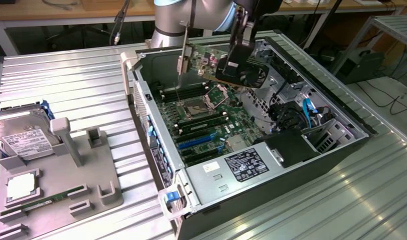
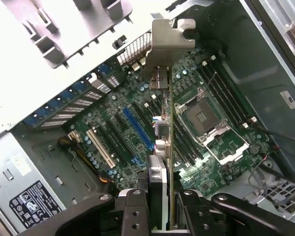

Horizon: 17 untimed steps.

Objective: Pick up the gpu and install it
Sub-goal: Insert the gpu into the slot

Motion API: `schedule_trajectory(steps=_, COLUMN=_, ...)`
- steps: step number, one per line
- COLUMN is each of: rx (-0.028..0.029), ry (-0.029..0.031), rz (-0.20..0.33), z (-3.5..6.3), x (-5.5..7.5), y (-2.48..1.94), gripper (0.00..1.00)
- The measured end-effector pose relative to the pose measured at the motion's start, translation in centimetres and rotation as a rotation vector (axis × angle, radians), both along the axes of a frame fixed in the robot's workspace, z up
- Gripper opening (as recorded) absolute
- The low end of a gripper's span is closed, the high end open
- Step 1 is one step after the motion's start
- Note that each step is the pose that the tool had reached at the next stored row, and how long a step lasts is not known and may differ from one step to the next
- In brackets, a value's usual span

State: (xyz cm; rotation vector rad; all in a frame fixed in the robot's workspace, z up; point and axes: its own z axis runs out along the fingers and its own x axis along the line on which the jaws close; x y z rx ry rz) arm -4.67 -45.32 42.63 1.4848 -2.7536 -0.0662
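Nearest in the exterior view, a grey fixture (image 1: 90,180) is seen on the ribbed metal worktop (image 1: 77,85), at the exterior view's left. A memory stick (image 1: 47,201) and a hard drive (image 1: 22,142) are kept on it. Just beside it, an open computer case (image 1: 303,190) is laid on its side, with its motherboard (image 1: 210,125) exposed. Farther back, the gpu (image 1: 209,56) is held in the air above the motherboard, its silver bracket (image 1: 184,50) turned toward the exterior view's left. The gripper (image 1: 235,57) is closed narrowly on the card, which is clamped edge-on between the fingers.
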Motion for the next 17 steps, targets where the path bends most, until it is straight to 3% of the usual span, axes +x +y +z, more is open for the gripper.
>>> schedule_trajectory(steps=13, rx=0.0001, ry=-0.0001, rz=0.254, z=0.0, x=0.04, y=0.0, gripper=0.28)
schedule_trajectory(steps=15, rx=0.0009, ry=-0.0001, rz=0.276, z=0.0, x=0.1, y=0.0, gripper=0.28)
schedule_trajectory(steps=17, rx=0.0018, ry=-0.0045, rz=0.285, z=-0.04, x=0.12, y=0.01, gripper=0.28)
